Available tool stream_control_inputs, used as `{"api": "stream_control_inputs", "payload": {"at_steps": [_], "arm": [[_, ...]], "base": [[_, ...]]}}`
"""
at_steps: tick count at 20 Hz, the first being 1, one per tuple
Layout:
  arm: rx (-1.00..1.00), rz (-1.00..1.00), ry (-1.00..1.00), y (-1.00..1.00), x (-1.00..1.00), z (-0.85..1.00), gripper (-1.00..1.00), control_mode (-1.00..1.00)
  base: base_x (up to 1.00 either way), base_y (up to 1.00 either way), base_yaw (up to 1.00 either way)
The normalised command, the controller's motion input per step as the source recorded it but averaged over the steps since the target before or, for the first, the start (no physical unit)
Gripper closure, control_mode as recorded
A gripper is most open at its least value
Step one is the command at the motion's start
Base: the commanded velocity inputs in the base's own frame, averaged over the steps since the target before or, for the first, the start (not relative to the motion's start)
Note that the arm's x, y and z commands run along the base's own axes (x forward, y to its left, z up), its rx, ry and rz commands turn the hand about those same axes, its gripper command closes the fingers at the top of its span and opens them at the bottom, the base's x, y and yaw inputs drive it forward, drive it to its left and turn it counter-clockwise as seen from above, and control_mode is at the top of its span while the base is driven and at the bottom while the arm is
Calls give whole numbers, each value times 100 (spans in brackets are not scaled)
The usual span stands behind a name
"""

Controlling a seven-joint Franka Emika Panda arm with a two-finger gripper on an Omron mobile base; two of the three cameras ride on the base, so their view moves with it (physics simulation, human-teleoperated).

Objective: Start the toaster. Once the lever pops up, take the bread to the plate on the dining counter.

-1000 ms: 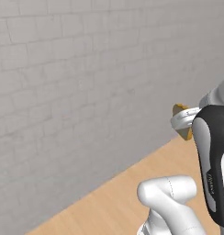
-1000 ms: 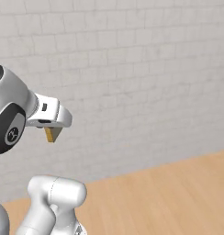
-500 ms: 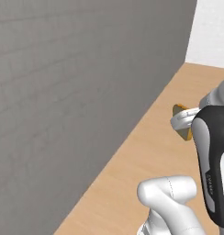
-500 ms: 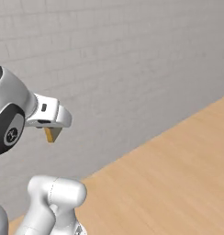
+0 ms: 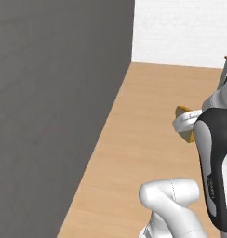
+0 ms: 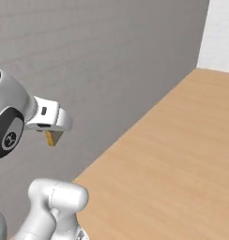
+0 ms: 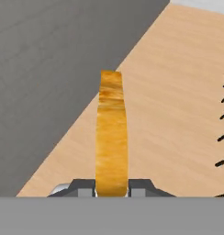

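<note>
One bread slice clamped edge-on in end effector, above wood floor.

bread: golden-tan slice of bread, darker mottled crust
wall: dark grey brick-patterned wall
floor: light wood-grain plank floor

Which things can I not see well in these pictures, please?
- Bread: hand view shows it edge-on, its faces turned away; the pincer hides its lower end.
- Bread in left base view: parts show above and below the pincer; the arm covers the rest.
- Black lines: cut by the right edge, unidentifiable.
</note>
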Motion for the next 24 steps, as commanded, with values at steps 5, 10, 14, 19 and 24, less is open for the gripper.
{"api": "stream_control_inputs", "payload": {"at_steps": [5,10,14,19,24], "arm": [[0,0,0,0,0,0,100,100],[0,0,0,0,0,0,100,100],[0,0,0,0,0,0,100,100],[0,0,0,0,0,0,100,100],[0,0,0,0,0,0,100,100]], "base": [[100,0,-30],[100,0,-23],[100,0,-32],[100,0,-31],[100,4,-28]]}}
